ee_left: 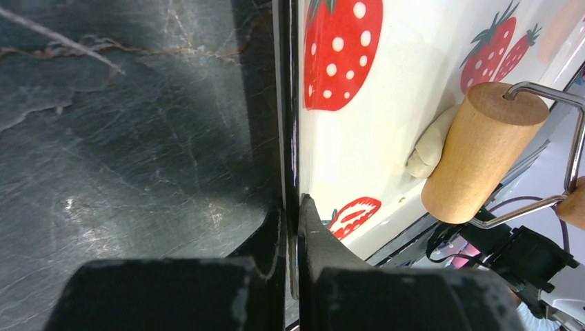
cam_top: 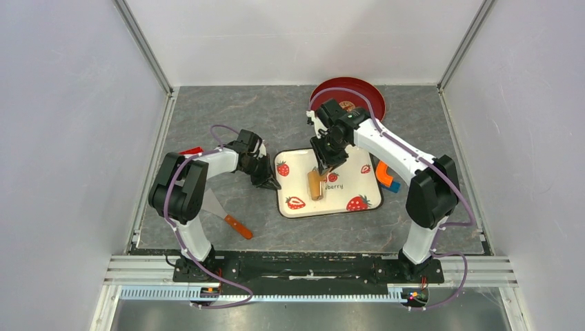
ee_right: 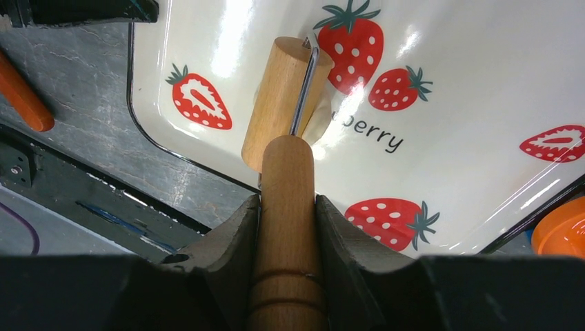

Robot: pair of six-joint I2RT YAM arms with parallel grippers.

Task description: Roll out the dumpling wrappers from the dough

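A white strawberry-print tray (cam_top: 303, 162) lies at the table's middle. My left gripper (cam_top: 268, 181) is shut on the tray's left rim (ee_left: 291, 138), one finger on each side (ee_left: 291, 207). My right gripper (cam_top: 324, 165) is shut on the wooden handle (ee_right: 288, 200) of a small roller. The roller's wooden drum (ee_right: 279, 96) (ee_left: 483, 152) rests on the tray against a pale lump of dough (ee_left: 431, 148) (ee_right: 319, 121). The drum covers part of the dough. No dumpling wrappers are in view.
A red plate (cam_top: 347, 96) sits at the back behind the right arm. A scraper with an orange handle (cam_top: 238, 226) lies on the table front left. Orange and blue pieces (cam_top: 386, 178) lie right of the tray. A small red thing (cam_top: 191, 150) lies by the left arm.
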